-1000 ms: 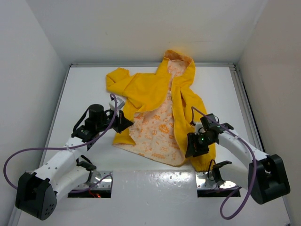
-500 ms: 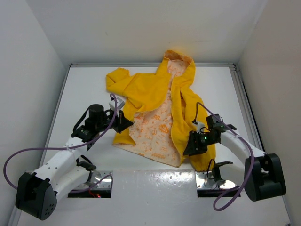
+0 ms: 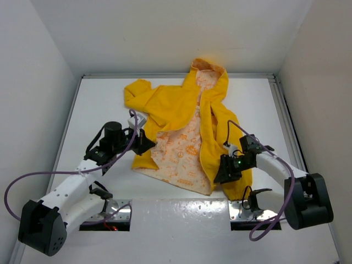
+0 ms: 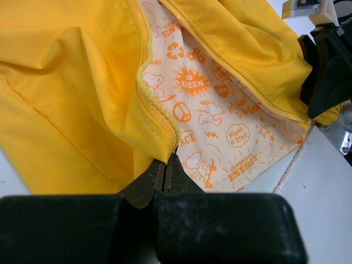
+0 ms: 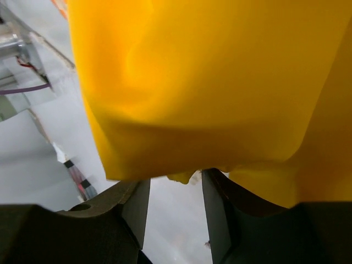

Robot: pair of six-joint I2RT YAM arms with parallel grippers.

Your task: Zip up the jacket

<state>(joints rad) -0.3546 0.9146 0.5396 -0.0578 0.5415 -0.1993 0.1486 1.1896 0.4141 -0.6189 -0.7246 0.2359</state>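
A small bright-yellow hooded jacket [image 3: 181,110] is lying unzipped on a white table [image 3: 99,104]. Its hood [image 3: 210,72] is pointing at the far edge and its hem is lying toward the near edge. The white lining [image 3: 184,154], printed with orange cartoons, is facing up between the two front panels.

The left gripper [image 3: 146,144] is pinching the zipper edge of the panel nearer the table's left edge. In the left wrist view its fingertips are pressing tightly together on the yellow zipper edge [image 4: 157,115].

The right gripper [image 3: 223,176] is sitting at the bottom of the other panel, toward the near right corner. Its jaws are standing apart, with yellow fabric draping over their tips and bare table showing through the gap between them.
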